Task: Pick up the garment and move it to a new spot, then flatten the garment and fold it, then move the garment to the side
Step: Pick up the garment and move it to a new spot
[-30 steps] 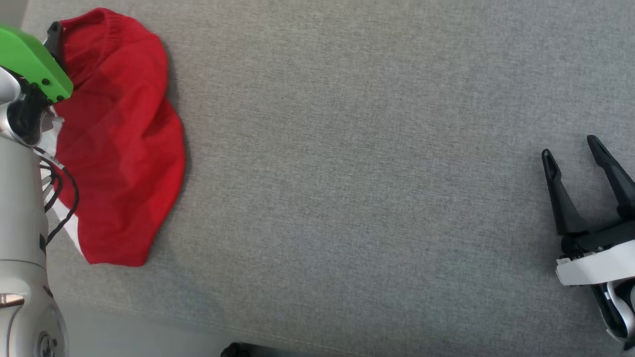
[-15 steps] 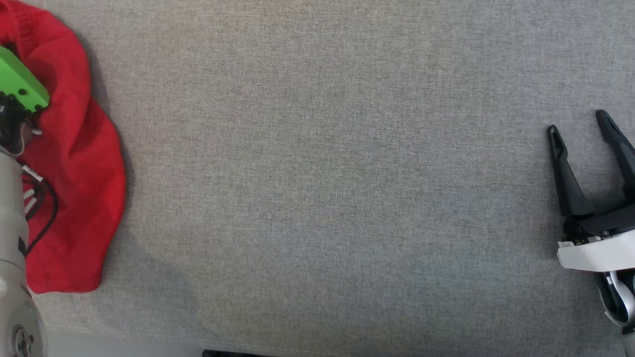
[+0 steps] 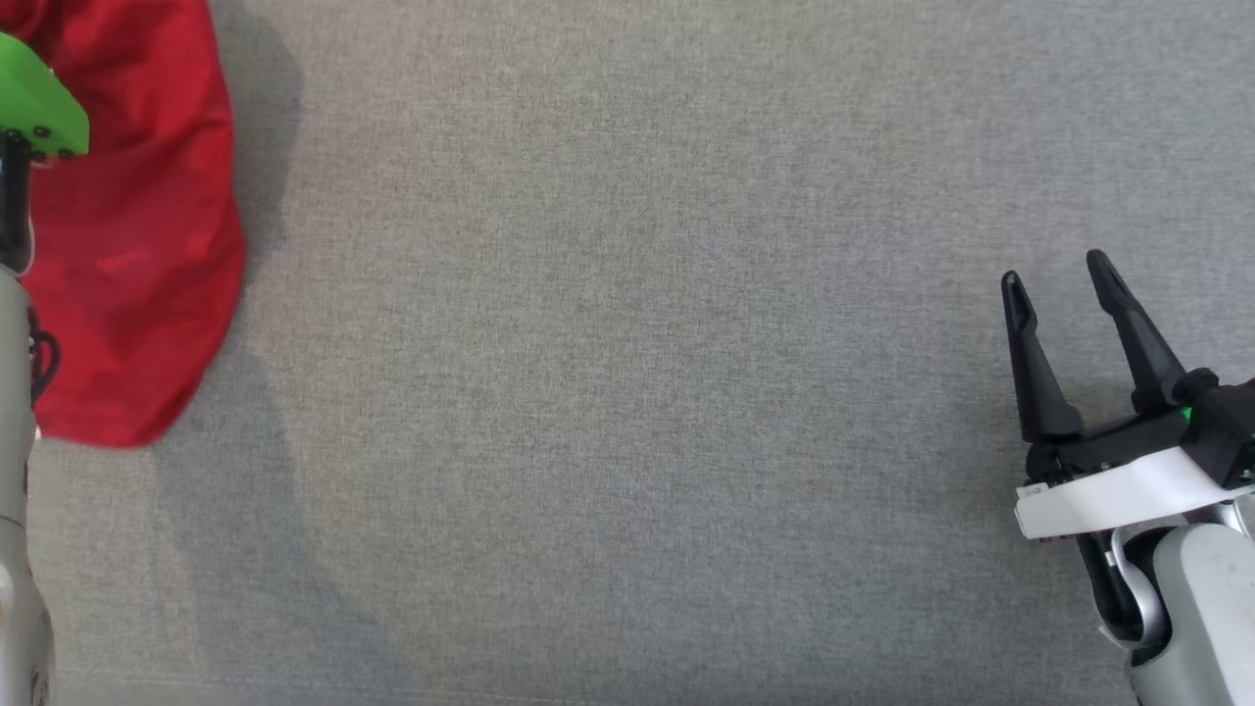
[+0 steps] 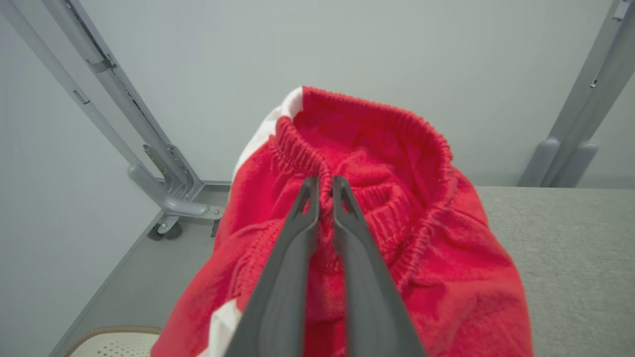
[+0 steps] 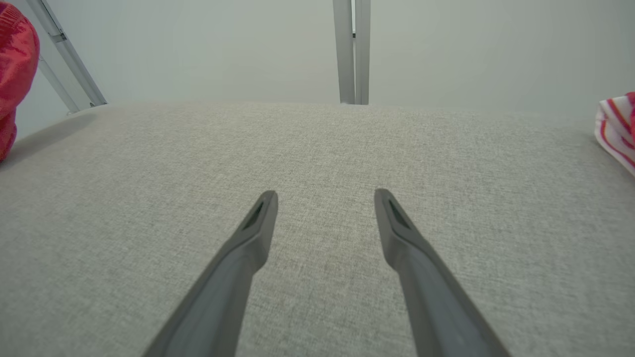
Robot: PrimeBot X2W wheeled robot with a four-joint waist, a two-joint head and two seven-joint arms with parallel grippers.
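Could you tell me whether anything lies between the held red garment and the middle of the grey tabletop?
Nothing visible does. The red elastic-waisted fabric garment is pinched at its waistband in the left gripper; the grey woven tabletop beside it is bare up to the open right gripper. A striped cloth lies far right.

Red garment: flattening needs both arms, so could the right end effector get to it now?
Likely yes, though far: bare grey surface lies between the open right end effector and the garment.
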